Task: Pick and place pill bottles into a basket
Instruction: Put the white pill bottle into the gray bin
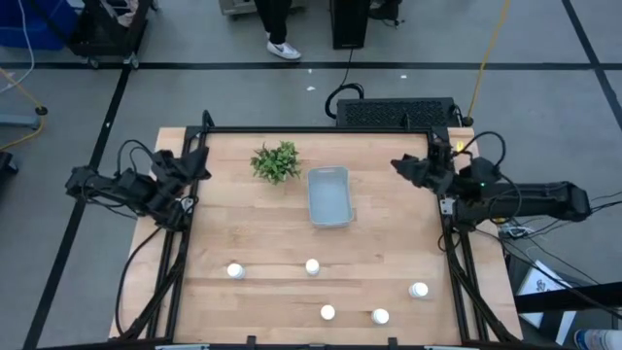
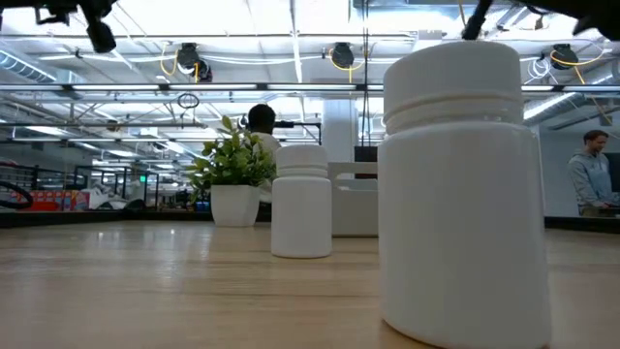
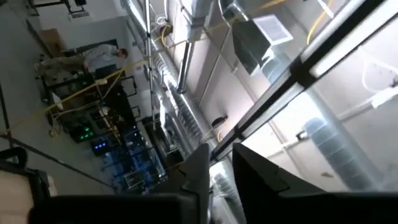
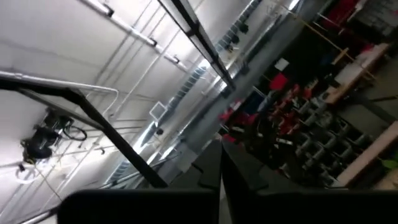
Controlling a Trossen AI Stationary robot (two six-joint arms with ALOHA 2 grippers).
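- No pick is under way: this looks like the opening step, with both arms moving at the table edges and none of the bottles in the basket (image 1: 328,197).
- The left gripper (image 1: 194,163) is at the left edge, aimed up toward the ceiling; in the left wrist view its fingers (image 3: 198,180) are drawn together with only a thin slit between them, holding nothing.
- The right gripper (image 1: 403,167) is at the right edge, also tilted upward; its fingers (image 4: 211,168) are closed against each other, empty.
- The basket lies between the two sets of fingers, nearer the right ones, with a small potted plant (image 1: 276,161) just beside its far-left corner.
- Five pill bottles (image 1: 312,266) stand upright in a loose band along the table's near side, well apart from both sets of fingers; one (image 1: 418,289) is nearest the right fingers, another (image 1: 235,270) nearest the left.
- The next move likely calls for one arm to pitch its wrist down, spread its fingers, and descend over the closest bottle's cap so the fingers straddle it.
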